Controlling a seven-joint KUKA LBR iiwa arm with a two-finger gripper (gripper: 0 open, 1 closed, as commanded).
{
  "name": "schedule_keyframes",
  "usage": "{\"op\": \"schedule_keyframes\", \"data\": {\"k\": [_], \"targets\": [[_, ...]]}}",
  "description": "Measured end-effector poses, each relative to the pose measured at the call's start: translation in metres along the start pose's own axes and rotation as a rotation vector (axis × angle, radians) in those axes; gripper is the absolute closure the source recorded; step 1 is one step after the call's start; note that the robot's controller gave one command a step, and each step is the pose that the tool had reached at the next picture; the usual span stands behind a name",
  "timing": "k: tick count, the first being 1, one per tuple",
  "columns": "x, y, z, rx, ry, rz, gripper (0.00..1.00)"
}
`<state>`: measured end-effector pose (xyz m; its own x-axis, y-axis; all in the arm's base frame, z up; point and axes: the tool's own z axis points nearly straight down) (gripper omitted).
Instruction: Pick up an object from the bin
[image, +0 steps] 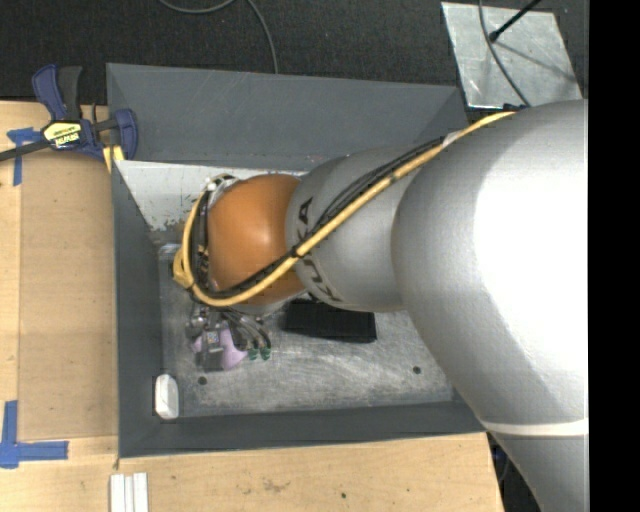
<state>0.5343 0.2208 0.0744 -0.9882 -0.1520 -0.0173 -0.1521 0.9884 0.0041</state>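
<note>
My gripper (214, 336) hangs low over the left part of the bin floor, mostly hidden under the arm's orange cover. A small pale purple thing (233, 352) lies right at its lower end, touching or partly under it. Whether the purple thing is gripped I cannot tell. A flat black rectangular thing (330, 323) lies just to the right of the gripper, partly hidden under the arm. A small white oblong thing (166, 396) rests near the bin's front left corner, apart from the gripper.
The large silver arm covers the right half of the bin and much of its back. The bin's sloped left wall stands close to the gripper. Bare floor shows along the front, between the white thing and the arm.
</note>
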Motion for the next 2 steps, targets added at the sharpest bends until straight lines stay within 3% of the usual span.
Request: {"op": "schedule_keyframes", "data": {"k": [1,2], "targets": [[0.0001,-0.0001,-0.0014,0.0,0.003,0.0,1.0],[0.0034,-0.0008,-0.0098,0.004,0.018,-0.001,1.0]]}}
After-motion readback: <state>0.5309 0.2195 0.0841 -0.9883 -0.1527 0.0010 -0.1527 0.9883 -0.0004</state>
